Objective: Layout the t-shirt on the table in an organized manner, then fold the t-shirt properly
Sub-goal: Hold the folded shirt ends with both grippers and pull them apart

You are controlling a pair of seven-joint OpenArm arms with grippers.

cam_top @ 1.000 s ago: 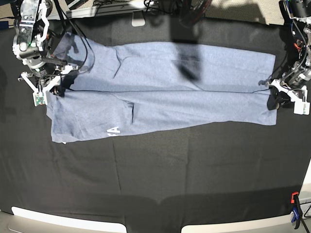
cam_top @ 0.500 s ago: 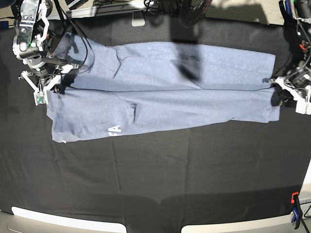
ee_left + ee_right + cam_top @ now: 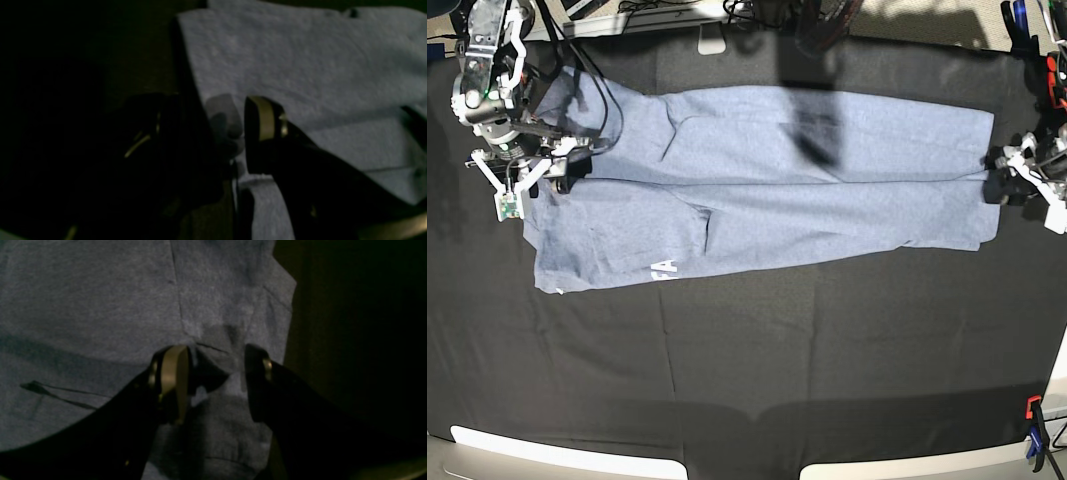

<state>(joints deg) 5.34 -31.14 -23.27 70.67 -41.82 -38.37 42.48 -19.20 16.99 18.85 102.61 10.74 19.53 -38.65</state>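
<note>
Both grippers, clamped a second ago, now spread: left gripper and right gripper straddle released edges of the folded t-shirt, presumably letting it settle flat.

There is one t-shirt. It lies on one black surface. There are two claws, a left claw and a right claw. One orange and blue clamp sits at a corner.

Dark cables on pale floor; orange clamp at corner.
</note>
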